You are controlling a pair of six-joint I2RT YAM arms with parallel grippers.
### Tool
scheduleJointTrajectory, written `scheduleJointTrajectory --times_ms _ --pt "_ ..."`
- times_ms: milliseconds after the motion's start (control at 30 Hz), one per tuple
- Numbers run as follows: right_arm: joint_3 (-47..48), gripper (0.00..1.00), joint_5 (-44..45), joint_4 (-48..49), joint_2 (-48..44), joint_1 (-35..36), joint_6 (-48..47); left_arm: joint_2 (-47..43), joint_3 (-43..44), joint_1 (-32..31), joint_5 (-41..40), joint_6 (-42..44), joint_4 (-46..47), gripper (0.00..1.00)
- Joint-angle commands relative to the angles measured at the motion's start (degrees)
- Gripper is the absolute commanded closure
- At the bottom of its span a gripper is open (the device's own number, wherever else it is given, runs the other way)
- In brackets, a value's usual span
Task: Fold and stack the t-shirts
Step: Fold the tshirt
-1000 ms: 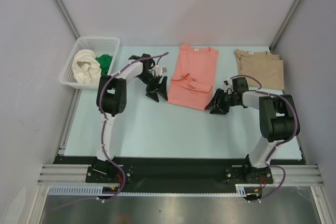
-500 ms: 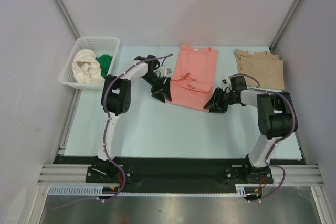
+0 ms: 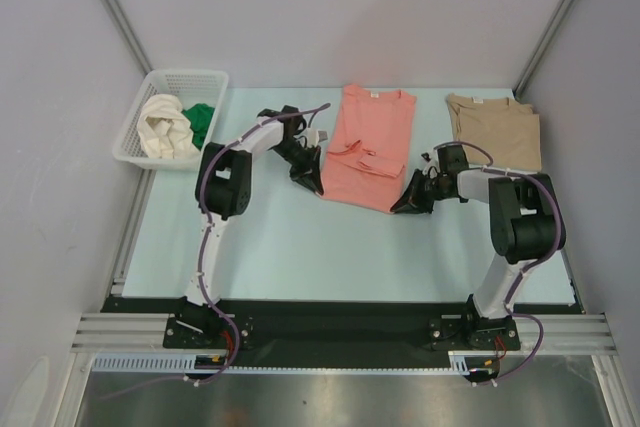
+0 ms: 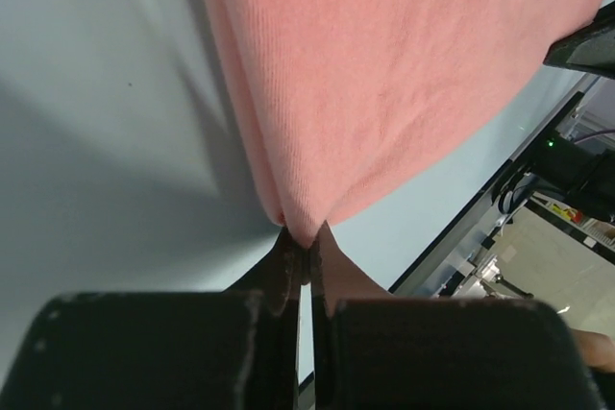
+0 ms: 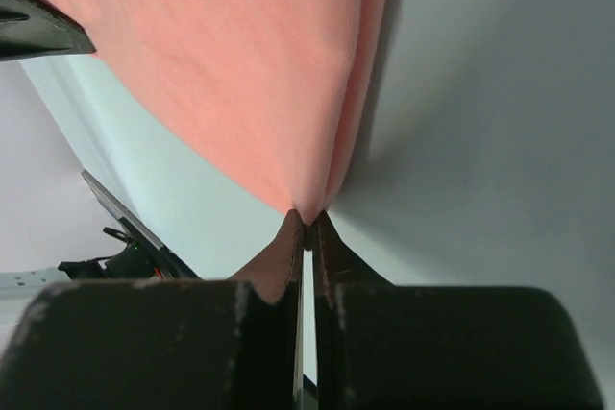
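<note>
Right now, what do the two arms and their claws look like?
Both match. The left arm and right arm have white tubular links joined by bulky black joint housings, on black base plates. A thin purple cable runs loosely along each. The left claw and right claw each have two flat black fingers tapering to a wedge. No markings are readable.

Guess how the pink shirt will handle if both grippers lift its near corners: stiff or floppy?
Probably floppy: the pink shirt puckers into soft folds where the left gripper and right gripper pinch it. Likely light, being thin knit. It should sag between them, folded sleeves perhaps shifting.
</note>
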Motion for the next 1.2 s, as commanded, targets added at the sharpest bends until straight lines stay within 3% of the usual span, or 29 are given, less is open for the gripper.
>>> scheduleJointTrajectory --times_ms 0,167,600,967,1167 --pt "2.09 1.00 -2.23 -3.64 -4.88 -0.24 -1.30 -6.98 -2.32 -0.40 -0.55 1.46 0.28 1.00" --pt "4.20 1.00 -5.13 -10.06 -11.20 -1.29 -3.06 -16.20 -6.99 -0.14 -1.26 2.25 -1.48 1.00" --pt "-1.85 1.00 -4.87 -14.21 -27.28 0.11 -3.24 -27.10 -12.43 -4.53 -3.37 3.31 -2.18 1.00" --pt "-5.02 1.00 -4.17 -16.76 -33.80 0.37 -4.56 -36.07 -18.86 -6.20 -7.23 3.13 -1.83 1.00" --pt "-8.10 1.00 -4.26 -14.83 -36.26 -0.59 -3.59 -36.35 -20.18 -6.64 -7.85 3.57 -1.74 1.00"
